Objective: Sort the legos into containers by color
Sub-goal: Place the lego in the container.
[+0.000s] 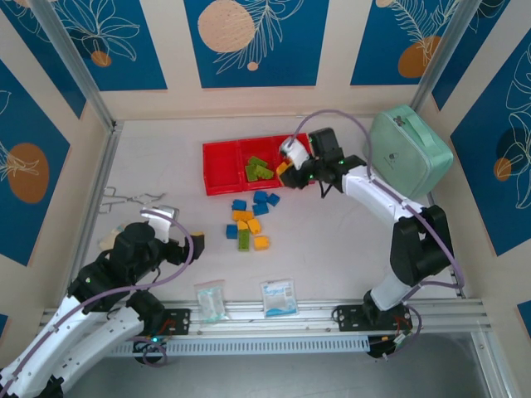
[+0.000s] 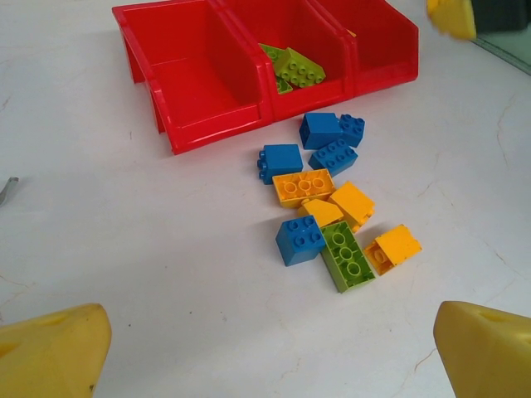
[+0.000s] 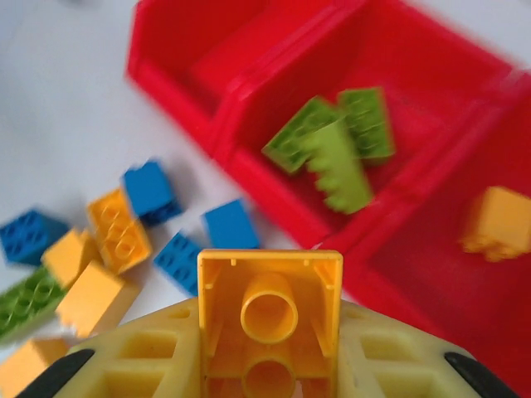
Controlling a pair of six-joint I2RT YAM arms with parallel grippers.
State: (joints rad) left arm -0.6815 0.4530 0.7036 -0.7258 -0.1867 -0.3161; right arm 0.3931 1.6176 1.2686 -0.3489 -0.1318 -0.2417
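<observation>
Legos [image 1: 249,222] loose at six o'clock of red tray [image 1: 220,178], right gripper [image 1: 286,167] clamping yellow brick [image 3: 270,282], left gripper [image 2: 265,355] wide, empty.

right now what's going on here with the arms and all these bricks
The right claw holds an orange-yellow brick over the red tray's front edge. Green bricks sit in the middle bin and one yellow brick in the right bin; the left bin is bare. Blue, yellow and one green brick lie loose on the table. The left claw hangs open, back from them.
</observation>
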